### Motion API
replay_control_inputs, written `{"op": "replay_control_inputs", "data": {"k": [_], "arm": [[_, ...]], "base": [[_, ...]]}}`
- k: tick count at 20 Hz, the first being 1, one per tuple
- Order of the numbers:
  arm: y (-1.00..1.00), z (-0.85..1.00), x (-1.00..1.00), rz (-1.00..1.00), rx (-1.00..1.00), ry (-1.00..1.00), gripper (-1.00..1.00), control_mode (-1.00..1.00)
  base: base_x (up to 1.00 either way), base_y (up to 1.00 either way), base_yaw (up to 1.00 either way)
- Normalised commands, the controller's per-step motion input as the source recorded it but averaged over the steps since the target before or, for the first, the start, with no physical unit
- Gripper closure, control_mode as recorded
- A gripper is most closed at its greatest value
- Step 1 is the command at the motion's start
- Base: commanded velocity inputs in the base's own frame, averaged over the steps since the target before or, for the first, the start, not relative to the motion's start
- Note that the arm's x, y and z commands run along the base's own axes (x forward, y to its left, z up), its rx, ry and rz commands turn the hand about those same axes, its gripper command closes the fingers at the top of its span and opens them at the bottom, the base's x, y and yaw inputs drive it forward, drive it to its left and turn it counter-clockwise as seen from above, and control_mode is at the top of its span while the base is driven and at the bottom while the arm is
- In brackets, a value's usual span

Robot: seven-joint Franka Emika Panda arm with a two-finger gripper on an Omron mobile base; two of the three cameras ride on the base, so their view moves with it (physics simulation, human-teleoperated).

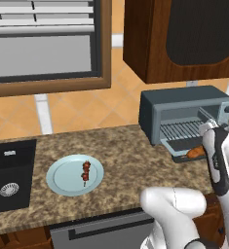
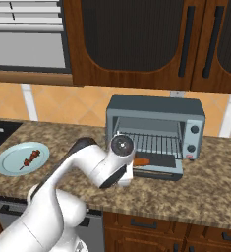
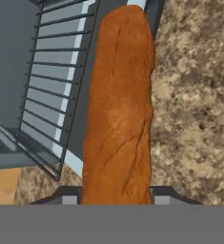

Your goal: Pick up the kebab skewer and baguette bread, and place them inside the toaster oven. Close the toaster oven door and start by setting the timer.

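The baguette bread (image 3: pixel 119 109) was seen gripped at its near end between the two fingers of the gripper (image 3: pixel 117 199), whose jaws were closed partway on the loaf. In the hand view the loaf ran straight away from the fingers, over the lowered toaster oven door (image 2: pixel 158 165) and beside the wire rack (image 3: pixel 51 81). From the right base view its orange-brown far end was seen lying above the door's dark glass, just in front of the rack of the toaster oven (image 2: pixel 156 110). The oven stood open on the speckled counter (image 1: pixel 121 151). The kebab skewer (image 1: pixel 85 172) was left on the pale blue plate (image 1: pixel 62 180), well apart from the gripper and near the black sink (image 1: pixel 11 175).
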Motion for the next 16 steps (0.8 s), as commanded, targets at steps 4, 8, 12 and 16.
{"op": "replay_control_inputs", "data": {"k": [4,8,12,16], "arm": [[-0.68,0.15,0.74,-0.01,0.11,-0.09,1.00,-1.00],[-0.60,0.11,0.79,-0.03,0.13,-0.05,1.00,-1.00],[-0.26,0.04,0.69,0.00,0.08,0.00,1.00,-1.00],[-0.06,0.00,0.61,0.00,0.05,0.00,1.00,-1.00]], "base": [[0.00,0.00,0.00],[0.00,0.00,0.00],[0.00,0.00,0.00],[0.00,0.00,0.00]]}}
